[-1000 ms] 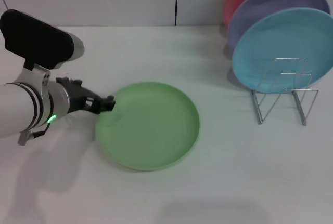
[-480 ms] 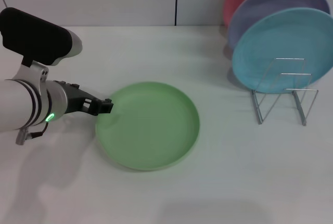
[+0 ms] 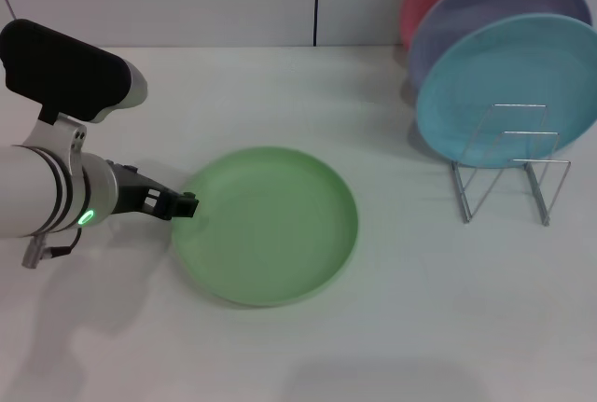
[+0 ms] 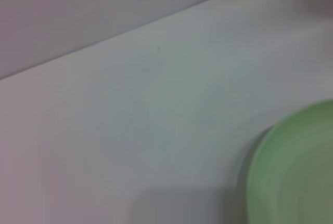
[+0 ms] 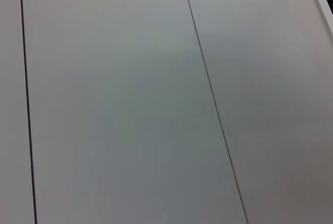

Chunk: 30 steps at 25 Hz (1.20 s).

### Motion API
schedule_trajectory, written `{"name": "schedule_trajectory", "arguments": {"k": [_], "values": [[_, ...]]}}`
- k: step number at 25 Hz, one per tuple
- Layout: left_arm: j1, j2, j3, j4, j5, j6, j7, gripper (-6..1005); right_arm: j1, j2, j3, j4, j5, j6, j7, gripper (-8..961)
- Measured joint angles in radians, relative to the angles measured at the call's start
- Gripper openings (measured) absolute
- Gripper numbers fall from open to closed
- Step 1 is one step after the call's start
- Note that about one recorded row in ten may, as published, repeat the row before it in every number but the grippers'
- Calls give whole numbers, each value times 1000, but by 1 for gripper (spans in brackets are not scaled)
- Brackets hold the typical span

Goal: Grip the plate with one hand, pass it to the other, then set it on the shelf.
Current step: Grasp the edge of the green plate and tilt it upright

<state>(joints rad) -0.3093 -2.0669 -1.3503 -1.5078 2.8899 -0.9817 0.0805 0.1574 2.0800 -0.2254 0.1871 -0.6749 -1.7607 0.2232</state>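
At plate (image 3: 270,225) left rim — left end effector (image 3: 187,204), rack (image 3: 508,164) apart

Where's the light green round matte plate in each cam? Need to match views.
Head view: light green round matte plate lies flat on the white table, centre-left, left gripper at its left rim.
Left wrist view: only an arc of its rim, lower right corner.
Right wrist view: not in it; only wall panels.
Shared landmark: the white table.

Plate (image 3: 270,225) left of shelf (image 3: 511,164).
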Motion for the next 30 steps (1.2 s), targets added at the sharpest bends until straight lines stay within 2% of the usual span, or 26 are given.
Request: {"name": "schedule_trajectory", "arguments": {"k": [30], "values": [[-70,-3,44,125,-1,-17,-54,858,0,0,0,0,-2,1,-1,836]]}}
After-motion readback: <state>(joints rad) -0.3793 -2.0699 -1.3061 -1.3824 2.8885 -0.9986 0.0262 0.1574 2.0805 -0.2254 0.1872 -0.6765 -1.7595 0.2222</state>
